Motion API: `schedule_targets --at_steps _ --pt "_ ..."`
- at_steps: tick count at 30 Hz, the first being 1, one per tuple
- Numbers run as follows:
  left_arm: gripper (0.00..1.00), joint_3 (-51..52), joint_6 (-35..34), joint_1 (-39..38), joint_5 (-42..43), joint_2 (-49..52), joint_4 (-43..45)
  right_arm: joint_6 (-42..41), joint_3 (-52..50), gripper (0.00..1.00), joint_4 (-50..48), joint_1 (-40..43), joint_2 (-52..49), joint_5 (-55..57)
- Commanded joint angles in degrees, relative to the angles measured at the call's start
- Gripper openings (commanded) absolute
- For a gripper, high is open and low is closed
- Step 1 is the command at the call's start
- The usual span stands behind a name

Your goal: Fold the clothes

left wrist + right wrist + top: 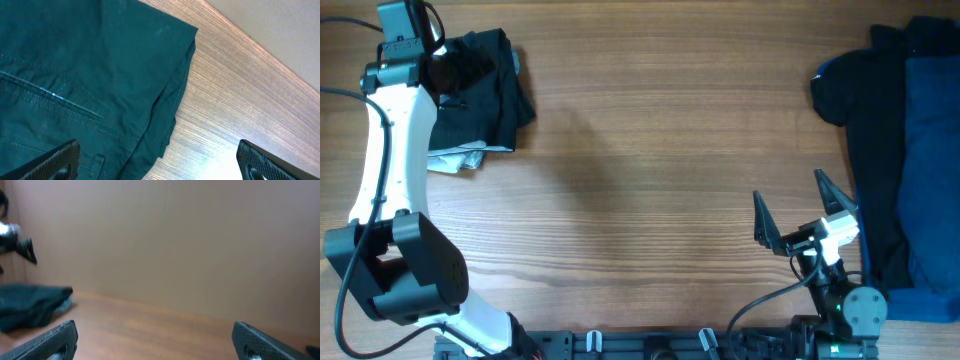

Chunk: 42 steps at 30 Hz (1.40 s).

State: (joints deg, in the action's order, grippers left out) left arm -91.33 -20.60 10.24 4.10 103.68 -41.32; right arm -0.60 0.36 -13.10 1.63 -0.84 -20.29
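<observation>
A folded dark garment (485,95) lies at the table's far left on a small stack with a pale piece under it. In the left wrist view it is dark teal trousers (85,80) with a pocket seam. My left gripper (160,162) is open above its edge, one finger over the cloth, one over bare wood; the overhead view shows its wrist (405,45) at the pile. A heap of unfolded clothes, black (865,120) and blue (930,160), lies at the right edge. My right gripper (798,215) is open and empty beside the heap.
The wooden table (650,170) stretches between the two piles. The right wrist view shows the far folded pile (30,305) across the wood and a plain wall behind. The arm bases stand at the front edge.
</observation>
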Motion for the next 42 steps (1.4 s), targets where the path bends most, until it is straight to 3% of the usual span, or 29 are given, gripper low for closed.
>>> schedule_targets --at_steps 1,5,8,29,33,38,42 --pt "1.00 -0.2 0.9 0.2 -0.8 -1.2 0.1 8.4 -0.1 1.00 5.7 0.3 0.7 0.6" --pt "1.00 -0.2 0.9 0.2 -0.8 -1.2 0.1 14.2 -0.1 1.00 11.7 0.3 0.7 4.1" --pt "1.00 -0.2 0.9 0.2 -0.8 -1.2 0.1 14.1 -0.1 1.00 12.2 0.3 0.7 8.5" --pt "1.00 0.3 0.9 -0.3 -0.8 -2.5 -0.6 14.1 -0.1 1.00 12.1 0.3 0.6 8.5" --pt "1.00 0.4 0.9 -1.3 -0.8 -13.8 -1.2 14.1 -0.1 1.00 12.1 0.3 0.6 8.5" --pt "1.00 2.7 0.9 -5.3 -0.8 -35.3 -1.2 14.1 -0.1 1.00 12.1 0.3 0.6 8.5" --pt "1.00 16.0 0.9 -8.0 -0.8 -55.6 -1.2 14.1 -0.1 1.00 12.1 0.3 0.6 8.5"
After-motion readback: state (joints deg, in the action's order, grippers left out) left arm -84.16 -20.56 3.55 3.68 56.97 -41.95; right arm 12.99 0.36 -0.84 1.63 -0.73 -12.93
